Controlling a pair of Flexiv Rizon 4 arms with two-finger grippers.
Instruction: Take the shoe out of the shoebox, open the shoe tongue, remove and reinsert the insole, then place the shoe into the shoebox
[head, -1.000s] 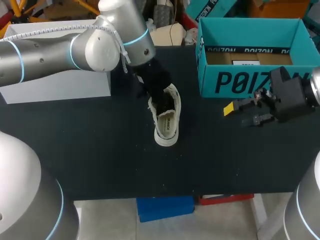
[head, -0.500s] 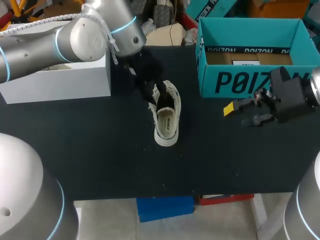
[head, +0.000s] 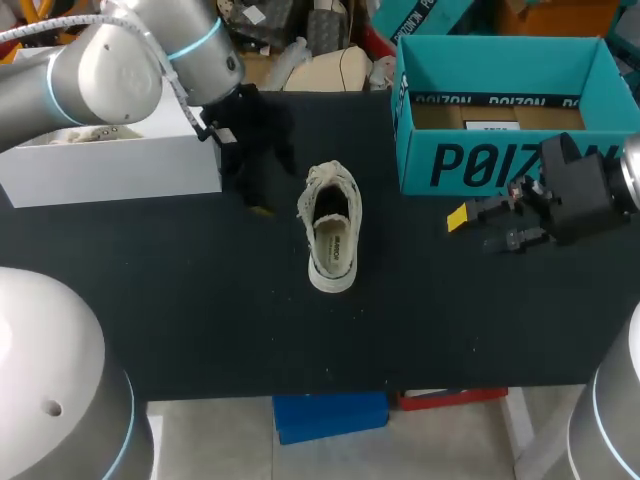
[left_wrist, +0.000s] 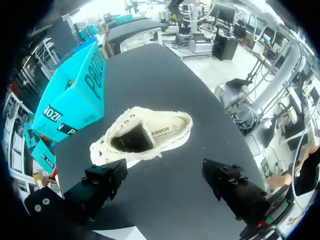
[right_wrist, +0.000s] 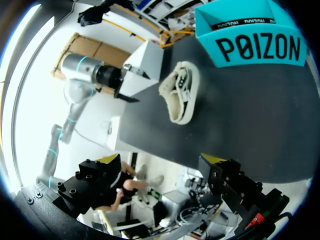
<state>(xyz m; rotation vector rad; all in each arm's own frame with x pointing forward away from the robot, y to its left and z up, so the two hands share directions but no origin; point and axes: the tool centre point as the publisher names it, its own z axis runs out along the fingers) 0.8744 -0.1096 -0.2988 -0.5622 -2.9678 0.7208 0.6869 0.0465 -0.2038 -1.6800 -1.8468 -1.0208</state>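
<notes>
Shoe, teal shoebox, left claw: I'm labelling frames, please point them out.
shoe (head: 333, 245), head view, on the insole.
teal shoebox (head: 500, 165), head view, on its front wall.
left claw (left_wrist: 165, 172), left wrist view, midway between its fingertips.

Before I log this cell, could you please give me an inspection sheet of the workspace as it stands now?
Surface: black tabletop, no spills seen.
Job's things: cream shoe upright on the tabletop, outside the box, insole showing inside; teal shoebox open, apart from the shoe, no shoe in it.
Clutter: white box at the left rear.
Grippers: left gripper open, empty, short of the shoe; right gripper open, empty, in front of the shoebox.
Cables: white cable along the left arm.
Surroundings: nothing seen.
</notes>
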